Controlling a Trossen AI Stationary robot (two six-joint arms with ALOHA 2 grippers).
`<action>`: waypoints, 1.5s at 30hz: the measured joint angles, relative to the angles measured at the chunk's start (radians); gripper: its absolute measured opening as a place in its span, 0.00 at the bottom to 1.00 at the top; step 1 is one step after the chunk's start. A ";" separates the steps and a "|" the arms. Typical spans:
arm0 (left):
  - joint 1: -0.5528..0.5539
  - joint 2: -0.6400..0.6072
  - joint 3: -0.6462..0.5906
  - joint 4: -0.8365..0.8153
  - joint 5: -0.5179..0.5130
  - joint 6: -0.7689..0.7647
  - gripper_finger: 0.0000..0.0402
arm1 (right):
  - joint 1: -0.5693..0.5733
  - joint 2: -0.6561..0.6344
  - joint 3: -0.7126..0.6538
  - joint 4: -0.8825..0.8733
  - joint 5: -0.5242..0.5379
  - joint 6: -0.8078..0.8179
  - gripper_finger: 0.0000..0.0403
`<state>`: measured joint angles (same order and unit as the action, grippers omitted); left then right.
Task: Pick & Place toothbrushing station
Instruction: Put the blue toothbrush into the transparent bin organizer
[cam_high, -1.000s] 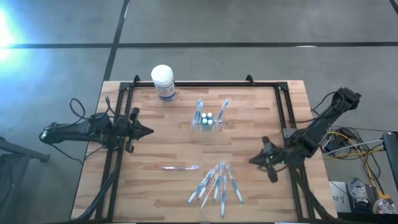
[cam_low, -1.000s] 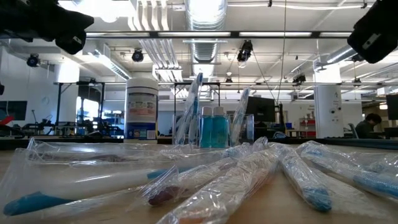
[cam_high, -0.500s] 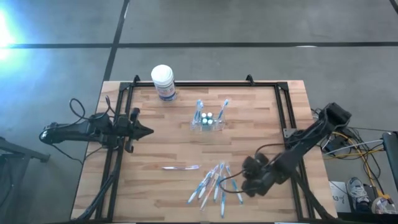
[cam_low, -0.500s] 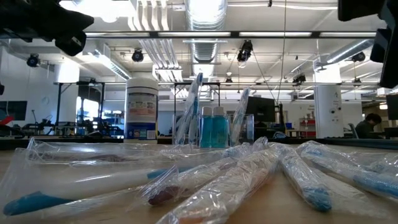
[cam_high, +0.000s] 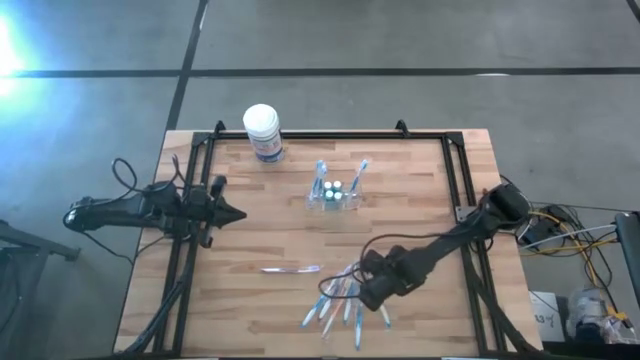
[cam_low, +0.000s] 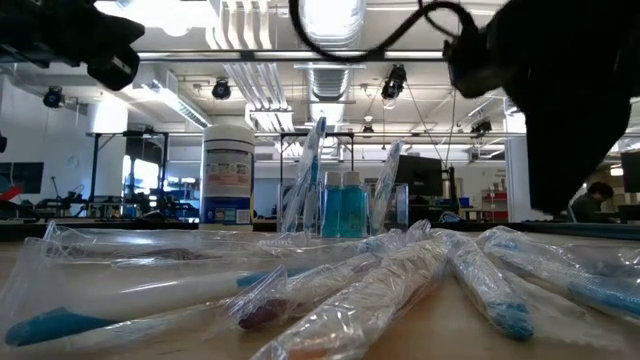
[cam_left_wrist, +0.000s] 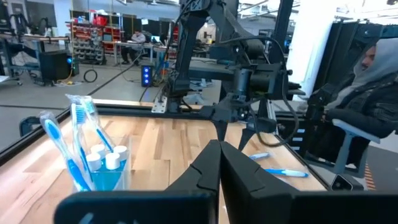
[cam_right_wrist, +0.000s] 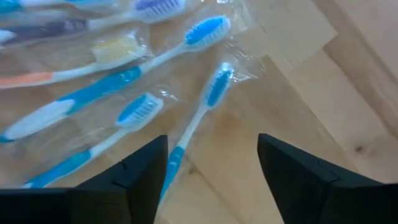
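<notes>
- Clear plastic, the toothbrushing station (cam_high: 333, 195) stands in the middle of the wooden table (cam_high: 420, 215), well apart from both grippers, and it already holds three wrapped brushes and some small bottles with blue liquid
- You have your right gripper (cam_high: 362, 291) spread wide, grasping nothing, directly over the pile of wrapped toothbrushes (cam_high: 345, 297); in its wrist view the nearest blue brush (cam_right_wrist: 196, 121) lies between the two fingers (cam_right_wrist: 140, 171)
- Your left gripper (cam_high: 233, 212) is clenched on nothing and waits at its own side of the table, with the station well ahead of its tips
- My judgement: the task is in an early part, as three brushes are placed and most are left
- Count: one station, one white tub (cam_high: 262, 131) near the back edge of the table, about six or seven brushes in the pile (they overlap, so I cannot tell exactly), one single wrapped item (cam_high: 291, 268) between the grippers
</notes>
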<state>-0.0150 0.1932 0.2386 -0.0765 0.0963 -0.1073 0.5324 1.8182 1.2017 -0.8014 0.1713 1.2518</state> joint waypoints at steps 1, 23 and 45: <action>0.000 0.000 0.000 -0.005 0.000 0.000 0.03 | -0.006 0.011 -0.001 0.008 -0.012 -0.004 0.62; 0.000 0.004 0.000 -0.023 0.000 -0.042 0.04 | -0.050 0.048 -0.095 0.150 -0.068 -0.081 0.57; 0.000 0.003 -0.017 -0.037 0.000 -0.051 0.03 | -0.050 0.006 -0.129 0.158 -0.008 -0.298 0.03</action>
<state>-0.0151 0.1967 0.2219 -0.1139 0.0963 -0.1584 0.4824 1.8242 1.0729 -0.6434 0.1632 0.9541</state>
